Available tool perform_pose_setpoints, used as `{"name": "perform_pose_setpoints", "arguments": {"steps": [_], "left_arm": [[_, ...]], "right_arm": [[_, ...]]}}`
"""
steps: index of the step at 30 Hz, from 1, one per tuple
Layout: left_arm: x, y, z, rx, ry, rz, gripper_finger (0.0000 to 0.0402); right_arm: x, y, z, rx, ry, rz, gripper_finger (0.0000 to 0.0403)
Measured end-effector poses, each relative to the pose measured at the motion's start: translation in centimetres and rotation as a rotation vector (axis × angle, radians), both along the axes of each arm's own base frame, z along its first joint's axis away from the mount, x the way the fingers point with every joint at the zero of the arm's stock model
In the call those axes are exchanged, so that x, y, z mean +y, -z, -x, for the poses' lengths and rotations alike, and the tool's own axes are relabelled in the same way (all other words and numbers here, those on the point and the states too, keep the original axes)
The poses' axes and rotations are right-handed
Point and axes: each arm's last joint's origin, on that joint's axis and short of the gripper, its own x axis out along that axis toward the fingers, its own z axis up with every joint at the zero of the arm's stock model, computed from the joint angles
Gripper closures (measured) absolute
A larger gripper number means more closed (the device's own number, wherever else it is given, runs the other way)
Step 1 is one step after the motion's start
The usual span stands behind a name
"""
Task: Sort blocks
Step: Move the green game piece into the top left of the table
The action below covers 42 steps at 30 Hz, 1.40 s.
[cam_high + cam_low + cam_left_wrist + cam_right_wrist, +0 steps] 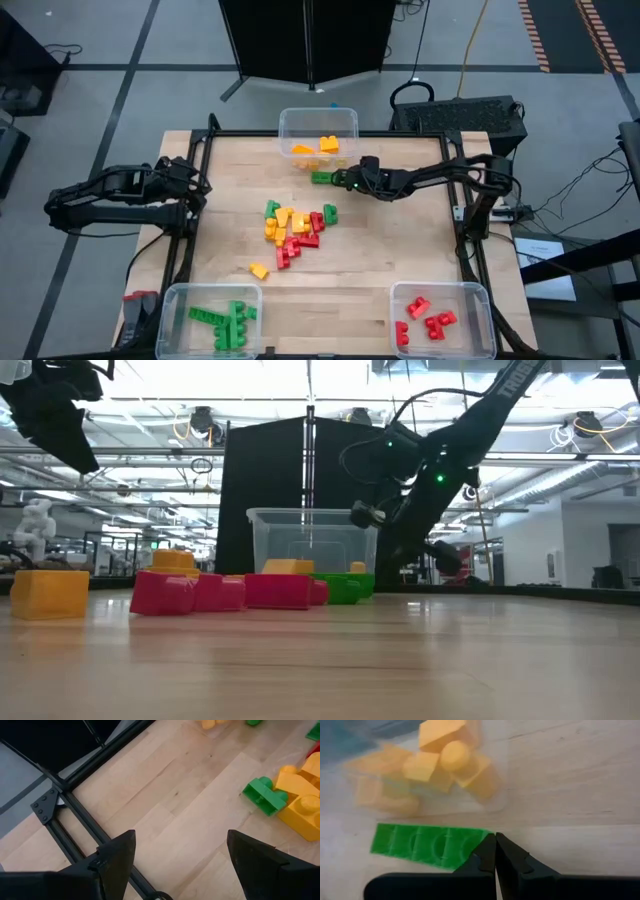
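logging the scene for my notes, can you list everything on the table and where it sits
far bin: one, clear, far edge, holds yellow-orange blocks
near-left bin: one, clear, holds green blocks
near-right bin: one, clear, holds red blocks
loose pile: mixed green, red, yellow-orange, table centre
lone yellow block: one, near side of pile
lone green block: one, beside far bin, at right claw's tips
left claw: open, table's left edge
right claw: shut, beside the lone green block

A pale wooden table is carrying three clear bins: one sitting at the far edge's middle, one at the near left corner, one at the near right corner. Loose blocks are lying clustered around the table's centre.
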Motion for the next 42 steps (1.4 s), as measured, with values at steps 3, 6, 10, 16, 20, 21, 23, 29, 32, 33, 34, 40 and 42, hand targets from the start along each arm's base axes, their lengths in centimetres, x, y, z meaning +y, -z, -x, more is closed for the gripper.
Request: {"name": "perform_pose_setpoints", "arguments": {"steps": [3, 6, 10, 16, 20, 21, 23, 29, 32, 33, 34, 40, 42], "left_arm": [[0.0, 0.0, 0.0, -0.001, 0.0, 0.0, 0.0114], [0.0, 0.0, 0.0, -0.002, -0.001, 0.0, 0.0114], [0.0, 0.0, 0.0, -0.003, -0.001, 0.0, 0.0114], [0.0, 0.0, 0.0, -0.012, -0.016, 0.008, 0.0114], [0.0, 0.0, 0.0, -0.015, -0.02, 0.01, 0.0114], [0.0, 0.0, 0.0, -0.015, -0.02, 0.01, 0.0114], [0.0, 0.0, 0.0, -0.015, -0.02, 0.01, 0.0114], [0.0, 0.0, 0.0, -0.015, -0.02, 0.01, 0.0114], [0.0, 0.0, 0.0, -0.015, -0.02, 0.01, 0.0114], [0.0, 0.0, 0.0, -0.015, -0.02, 0.009, 0.0114], [0.0, 0.0, 0.0, -0.014, -0.02, 0.008, 0.0114], [0.0, 0.0, 0.0, -0.013, -0.021, 0.003, 0.0114], [0.0, 0.0, 0.0, -0.013, -0.021, 0.004, 0.0114]], "right_arm": [[-0.1, 0.3, -0.7, -0.033, -0.051, 0.0, 0.0403], [-0.2, 0.1, -2.0, -0.058, -0.179, 0.004, 0.0403], [0.8, -1.6, -4.6, -0.086, -0.506, 0.005, 0.0403], [4.9, -5.8, -7.7, -0.049, -0.903, 0.064, 0.0403], [6.0, -8.7, -8.7, 0.124, -0.808, 0.248, 0.0403], [6.1, -9.3, -8.8, 0.167, -0.78, 0.306, 0.0403], [6.1, -10.1, -8.8, 0.267, -0.738, 0.395, 0.0403], [5.7, -9.3, -8.2, 0.453, -0.773, 0.436, 0.0395], [5.8, -8.7, -8.5, 0.477, -0.868, 0.441, 0.036], [5.9, -8.5, -8.7, 0.469, -0.895, 0.444, 0.0342], [5.9, -8.4, -8.9, 0.453, -0.916, 0.443, 0.0323], [6.1, -5.7, -9.5, 0.483, -0.975, 0.37, 0.0199], [6.0, -4.8, -9.7, 0.503, -0.976, 0.361, 0.0177]]}}
